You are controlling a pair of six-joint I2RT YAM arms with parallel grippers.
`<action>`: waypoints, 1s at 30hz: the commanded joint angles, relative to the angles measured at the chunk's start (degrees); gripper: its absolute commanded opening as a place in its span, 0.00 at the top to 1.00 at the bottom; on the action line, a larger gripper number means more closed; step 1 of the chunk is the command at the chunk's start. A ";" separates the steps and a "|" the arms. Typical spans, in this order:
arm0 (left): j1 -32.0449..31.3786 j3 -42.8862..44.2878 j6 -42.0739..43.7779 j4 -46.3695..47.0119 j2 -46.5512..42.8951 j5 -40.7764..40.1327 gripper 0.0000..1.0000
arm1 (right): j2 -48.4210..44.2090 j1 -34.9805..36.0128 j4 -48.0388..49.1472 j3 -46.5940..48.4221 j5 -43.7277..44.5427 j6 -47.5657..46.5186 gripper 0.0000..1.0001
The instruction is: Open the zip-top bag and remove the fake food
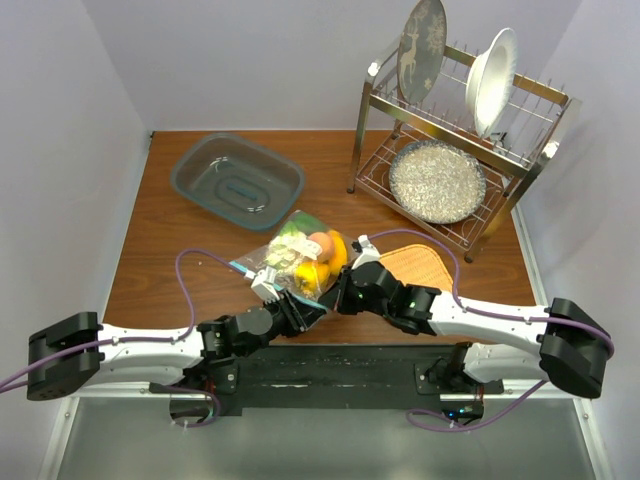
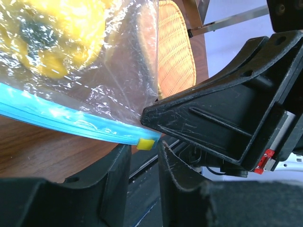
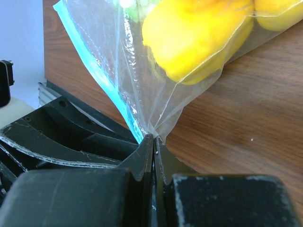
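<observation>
At the near middle of the tabletop (image 1: 160,240), between my two arms, the zip-top bag (image 1: 300,255) sits with the fake food (image 1: 322,262) inside it, yellow and orange pieces showing through the plastic, just beside the woven mat (image 1: 415,265). My right fingers (image 3: 152,150) are pinched fully together on the bag's corner next to the teal strip. My left fingers (image 2: 124,165) stand a little apart, holding nothing; the strip's yellow tab (image 2: 146,143) sits just above their gap.
</observation>
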 commanded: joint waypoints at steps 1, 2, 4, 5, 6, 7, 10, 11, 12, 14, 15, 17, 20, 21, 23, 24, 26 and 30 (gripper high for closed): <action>-0.46 -0.09 -1.69 2.11 0.22 -3.85 0.63 | -1.49 0.29 -0.73 2.76 0.56 0.88 1.00; -0.46 -0.26 -1.96 2.19 0.22 -4.11 0.62 | -1.58 0.38 -1.08 2.76 0.65 0.79 1.00; -0.46 -0.70 -2.39 2.54 0.05 -4.99 0.62 | -1.85 0.55 -1.08 2.76 0.56 0.88 1.00; -0.46 -0.88 -2.40 3.24 0.04 -5.34 0.62 | -1.85 0.47 -1.08 2.68 0.47 1.05 1.00; -0.46 -1.05 -2.40 3.68 0.13 -5.96 0.62 | -1.85 0.47 -1.08 2.59 0.38 1.05 1.00; -0.46 -1.14 -1.96 4.30 0.39 -5.96 0.62 | -1.85 0.47 -1.08 2.50 0.47 1.23 1.00; -0.46 -0.79 -1.52 5.80 1.80 -5.87 0.64 | -1.94 0.65 -1.08 2.15 0.47 1.58 1.00; -0.46 -0.79 -1.52 6.32 2.06 -5.70 0.64 | -1.94 0.82 -1.08 2.06 0.38 1.67 1.00; -0.46 -0.97 -1.69 6.59 2.50 -5.61 0.65 | -1.94 0.73 -1.08 1.97 0.38 1.67 1.00; -0.46 -1.32 -2.22 7.55 2.59 -5.79 0.66 | -1.85 0.91 -0.99 1.88 0.29 1.76 1.00; -0.46 -1.67 -2.31 7.90 2.24 -6.05 0.67 | -1.76 1.08 -0.91 1.88 0.38 1.93 1.00; -0.46 -1.93 -2.13 8.17 1.98 -6.31 0.68 | -1.76 1.26 -0.99 1.80 0.47 1.93 1.00; -0.46 -1.85 -1.70 8.17 1.01 -6.84 0.68 | -1.76 1.52 -1.08 1.45 0.65 2.11 1.00; -0.46 -1.76 -1.61 8.08 0.58 -6.93 0.68 | -1.85 1.52 -1.08 1.36 0.91 2.11 1.00; -0.46 -1.58 -1.26 7.47 0.05 -6.93 0.70 | -1.85 1.61 -1.08 1.09 0.91 2.20 1.00; -0.46 -1.58 -1.17 7.29 -0.04 -7.10 0.71 | -1.94 1.70 -0.99 1.09 0.91 2.20 1.00; -0.46 -1.67 -1.17 6.94 -0.66 -7.28 0.72 | -1.94 1.87 -1.08 1.09 1.26 2.20 1.00; -0.46 -1.67 -1.25 6.06 -1.71 -7.54 0.77 | -2.20 1.88 -2.66 1.01 1.70 2.11 1.00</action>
